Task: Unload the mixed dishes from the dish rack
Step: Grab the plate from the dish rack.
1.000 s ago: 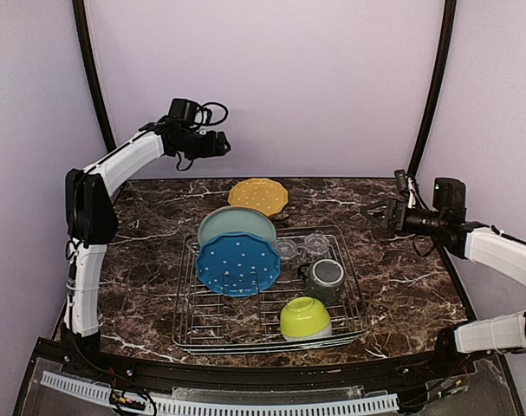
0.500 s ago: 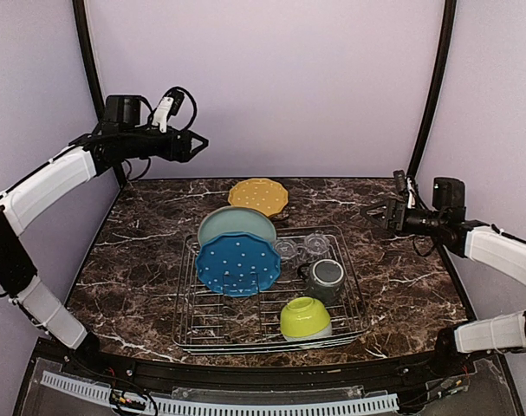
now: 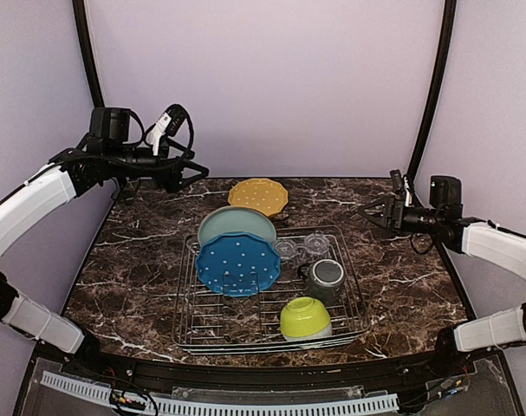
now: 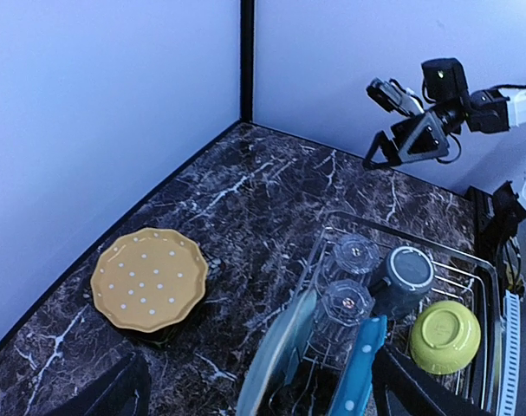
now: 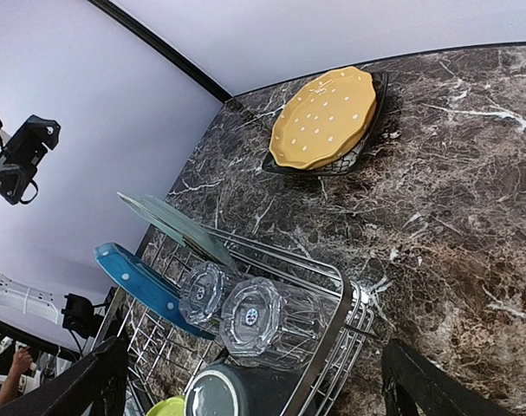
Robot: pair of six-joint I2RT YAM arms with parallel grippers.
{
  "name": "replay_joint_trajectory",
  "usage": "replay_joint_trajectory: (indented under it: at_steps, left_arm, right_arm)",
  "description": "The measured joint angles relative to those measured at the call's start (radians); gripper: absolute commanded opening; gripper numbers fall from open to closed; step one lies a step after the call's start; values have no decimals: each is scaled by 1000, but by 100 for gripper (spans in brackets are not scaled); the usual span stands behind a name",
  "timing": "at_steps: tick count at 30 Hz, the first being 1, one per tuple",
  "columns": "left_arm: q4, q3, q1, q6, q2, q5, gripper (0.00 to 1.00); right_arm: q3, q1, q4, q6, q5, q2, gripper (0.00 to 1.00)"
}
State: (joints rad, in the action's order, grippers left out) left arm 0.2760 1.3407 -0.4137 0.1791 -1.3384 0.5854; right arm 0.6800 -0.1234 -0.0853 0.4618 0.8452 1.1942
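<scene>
The dish rack (image 3: pixel 355 279) stands mid-table. The pale teal plate (image 3: pixel 237 223) and the dotted blue plate (image 3: pixel 237 264) stand upright in it. Beside them lie two clear glasses (image 3: pixel 287 250) (image 3: pixel 315 243), a dark grey mug (image 3: pixel 325 277) and a lime-green bowl (image 3: pixel 305 317). Behind the rack, the yellow plate (image 3: pixel 258 196) rests on a black plate (image 5: pixel 349 161) on the table. My left gripper (image 3: pixel 193 173) hovers open and empty, high at the back left. My right gripper (image 3: pixel 371 213) hangs open and empty to the right of the rack. Both wrist views look down on the rack from afar.
The marble tabletop (image 3: pixel 141 260) is bordered by lilac walls behind and at both sides. A black post (image 3: pixel 89 61) rises at the back left and another (image 3: pixel 436 78) at the back right. A black frame runs along the near edge (image 3: pixel 245 373).
My left arm has swung out to the left and its gripper has risen higher and back towards the left wall. The right gripper has barely shifted. The dishes have not moved.
</scene>
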Motion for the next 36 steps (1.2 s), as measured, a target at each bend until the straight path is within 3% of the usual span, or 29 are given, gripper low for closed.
replay_joint_trajectory:
  at_steps: [10,19,36]
  left_arm:
    - [325,107,-180,264,-58,-25,84]
    - [567,272,-315,389,-264,-236,73]
    - [700,406,-397,439,-405,-417,57]
  right_arm:
    - [8,-2,1,-1,0,13,99]
    - [8,-3,-14,2,0,18,99]
    - [-17,-3,-66,27,0,26,99]
